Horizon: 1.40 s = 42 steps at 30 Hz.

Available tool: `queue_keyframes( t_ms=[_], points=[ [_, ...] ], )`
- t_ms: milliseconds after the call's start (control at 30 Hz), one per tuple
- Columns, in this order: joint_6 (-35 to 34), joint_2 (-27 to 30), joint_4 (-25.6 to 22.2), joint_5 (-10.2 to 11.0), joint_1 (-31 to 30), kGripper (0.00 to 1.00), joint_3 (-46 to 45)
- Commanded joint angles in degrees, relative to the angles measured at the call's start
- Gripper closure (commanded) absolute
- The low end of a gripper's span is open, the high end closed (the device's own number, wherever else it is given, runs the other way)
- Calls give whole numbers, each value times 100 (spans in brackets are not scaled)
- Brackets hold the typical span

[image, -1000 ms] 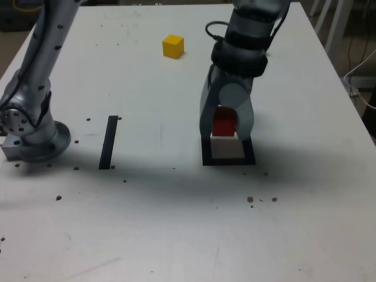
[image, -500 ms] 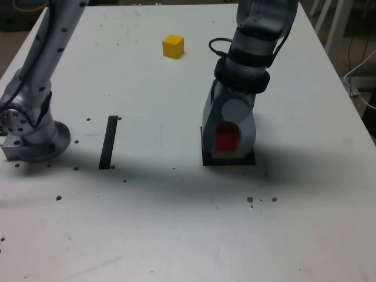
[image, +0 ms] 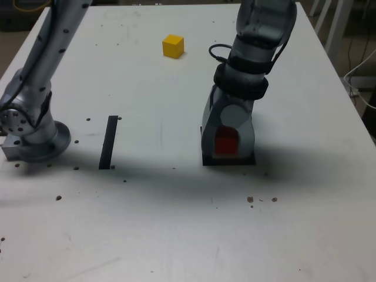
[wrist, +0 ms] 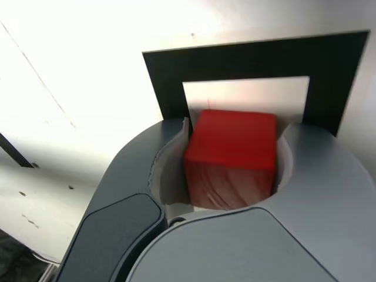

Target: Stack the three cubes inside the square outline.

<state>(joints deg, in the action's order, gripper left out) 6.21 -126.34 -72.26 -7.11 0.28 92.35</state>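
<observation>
Lowered since a second ago, the grey gripper (image: 227,143) brackets the small red cube (image: 226,141) inside the black tape square outline (image: 207,160), centre-right of the exterior view; whether its jaws still clamp is unclear.

A silver-grey arm (image: 41,64) with black screws, a black cable (image: 218,51) and a grey end effector (image: 227,141).

A white surface (image: 176,235) filled nearly the whole exterior view, speckled with small dark spots and crossed by a straight black tape stripe (image: 108,142). Beyond its far corner at the exterior view's right stood pale furniture legs (image: 338,23) and a white cable (image: 358,70) over a dim floor.
</observation>
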Motion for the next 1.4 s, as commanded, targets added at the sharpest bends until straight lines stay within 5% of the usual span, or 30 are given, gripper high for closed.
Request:
queue_keyframes(
  t_ms=[0, 267, 600, 1367],
  points=[
    [12, 11, 9, 15, 10, 8, -21],
    [12, 183, -13, 138, 78, 2, -107],
    [108, 688, -391, 670, 467, 1, 40],
    [2113, 1310, -801, 1655, 2368, 1, -12]
  ],
)
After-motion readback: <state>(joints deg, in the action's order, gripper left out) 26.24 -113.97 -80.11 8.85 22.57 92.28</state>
